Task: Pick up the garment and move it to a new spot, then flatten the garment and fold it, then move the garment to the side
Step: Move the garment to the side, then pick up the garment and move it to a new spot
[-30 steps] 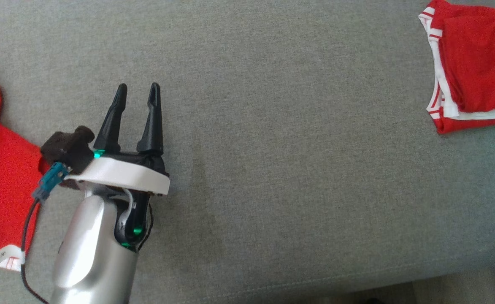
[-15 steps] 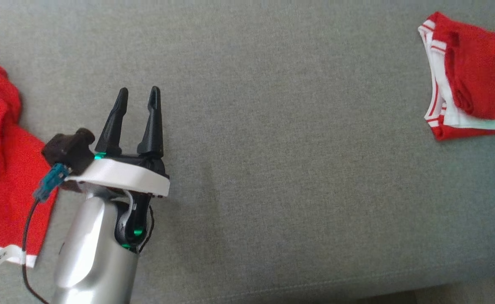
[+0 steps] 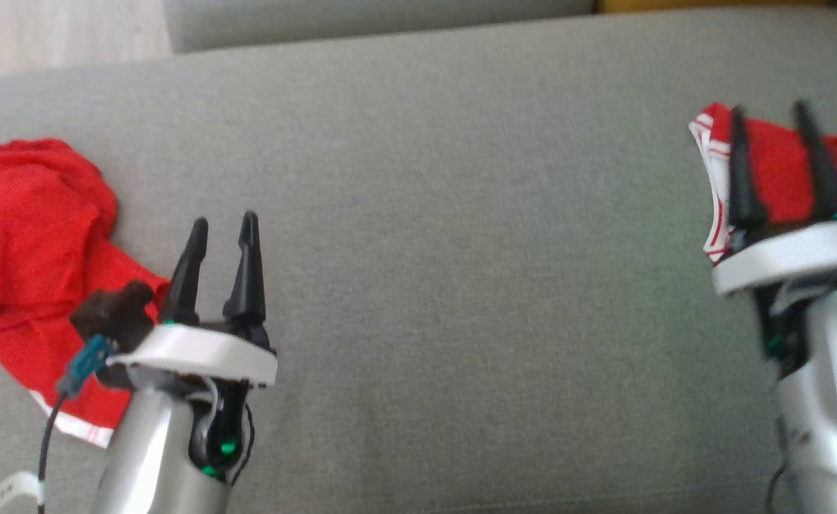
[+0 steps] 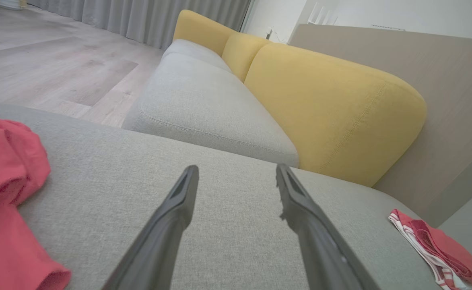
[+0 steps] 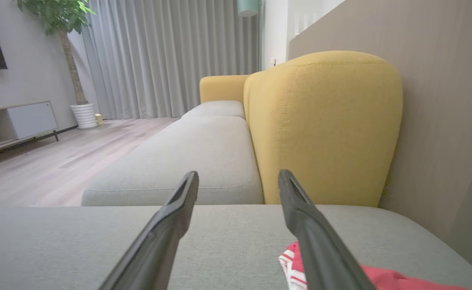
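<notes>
Garment [image 3: 775, 164] looks folded, set aside at two o'clock.
Left hand [image 3: 224, 218], right hand [image 3: 769, 111] both spread, empty; crumpled red cloth [image 3: 26, 207] at nine.

We see a grey sofa seat [image 3: 461, 214], yellow back cushions [image 5: 324, 121] behind it, pale wood floor [image 5: 38, 173], grey curtains [image 5: 159, 52], a potted tree [image 5: 58, 12] (white pot) by a low cabinet [image 5: 30, 119], taupe wall panel [image 5: 441, 100]

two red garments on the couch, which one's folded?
The right-hand garment, by the right gripper: flat, striped white edges stacked. The left-hand garment lies crumpled.
</notes>
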You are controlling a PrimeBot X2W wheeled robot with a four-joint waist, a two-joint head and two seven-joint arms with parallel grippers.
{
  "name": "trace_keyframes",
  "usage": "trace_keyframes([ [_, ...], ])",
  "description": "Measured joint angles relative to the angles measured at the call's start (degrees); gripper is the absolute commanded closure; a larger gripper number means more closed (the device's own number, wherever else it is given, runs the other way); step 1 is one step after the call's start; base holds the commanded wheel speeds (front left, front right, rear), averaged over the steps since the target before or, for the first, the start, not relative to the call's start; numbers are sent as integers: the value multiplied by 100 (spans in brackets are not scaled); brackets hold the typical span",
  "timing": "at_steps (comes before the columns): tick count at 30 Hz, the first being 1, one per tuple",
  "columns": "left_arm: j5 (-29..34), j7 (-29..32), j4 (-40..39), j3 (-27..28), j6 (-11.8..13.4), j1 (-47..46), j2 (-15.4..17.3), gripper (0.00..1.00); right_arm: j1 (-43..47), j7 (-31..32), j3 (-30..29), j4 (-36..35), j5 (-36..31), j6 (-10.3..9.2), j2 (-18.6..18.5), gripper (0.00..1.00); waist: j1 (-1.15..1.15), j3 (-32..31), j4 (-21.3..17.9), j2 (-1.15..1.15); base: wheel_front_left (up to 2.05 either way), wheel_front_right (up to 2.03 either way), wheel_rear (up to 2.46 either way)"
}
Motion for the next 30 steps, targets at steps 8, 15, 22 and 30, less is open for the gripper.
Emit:
trace_keyframes([
  [8,-115,0,-16,-88,4,560,4,0,953,-414,26,-192,-241,0,759,0,0,-471,205,0,0,0,0],
  [15,-247,1,-43,-177,108,893,7,0,1578,-554,-53,-330,-397,0,933,0,0,-663,334,0,0,0,0],
  [22,-302,1,-43,-182,155,973,9,0,1814,-555,-60,-524,-179,0,948,0,0,-726,355,0,0,0,0],
  [30,-288,1,-57,-185,156,973,9,0,1855,-555,-34,-558,-43,0,953,0,0,-707,347,0,0,0,0],
])
